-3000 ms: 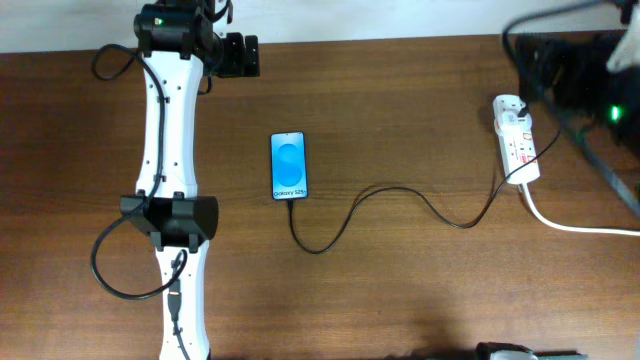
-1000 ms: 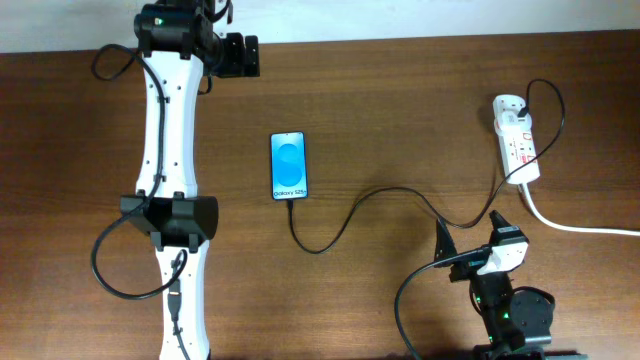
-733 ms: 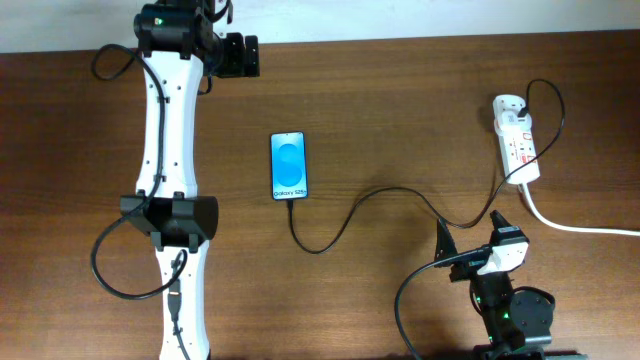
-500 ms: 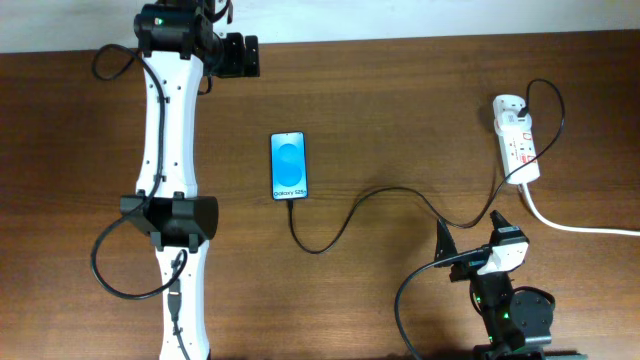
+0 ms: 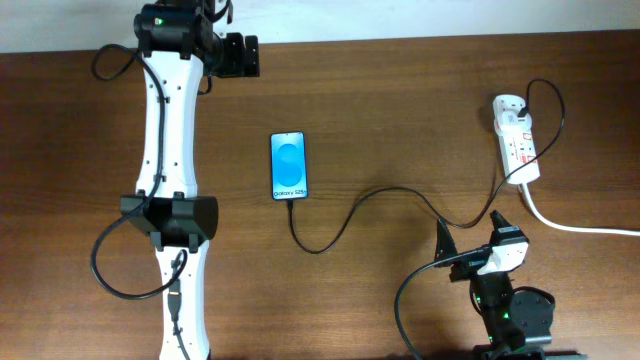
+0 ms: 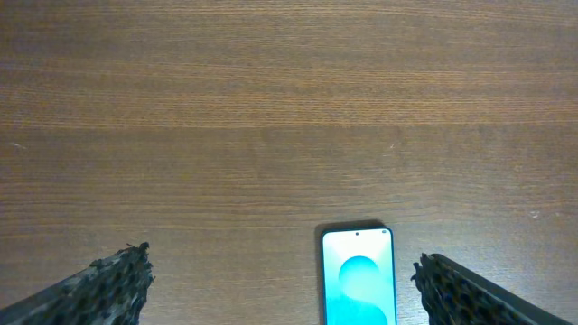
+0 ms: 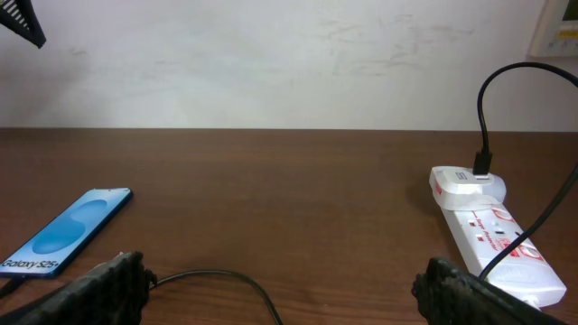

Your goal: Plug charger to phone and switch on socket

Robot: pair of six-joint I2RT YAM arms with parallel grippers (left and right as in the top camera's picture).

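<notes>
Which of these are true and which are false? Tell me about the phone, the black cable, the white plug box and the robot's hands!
1. The phone shows a blue screen. True.
2. The right gripper is squeezing the charger cable. False: it is open and holds nothing.
3. The charger cable reaches the phone's bottom edge. True.
4. The phone lies on top of the socket. False: they lie far apart.
5. The left gripper is shut. False: it is open.

Soft, even light falls from above on the table (image 5: 400,100), leaving only thin shadows. The phone (image 5: 289,166) screen glows, a little washed out. The white socket (image 7: 479,226) glares slightly. Everything looks sharp.
</notes>
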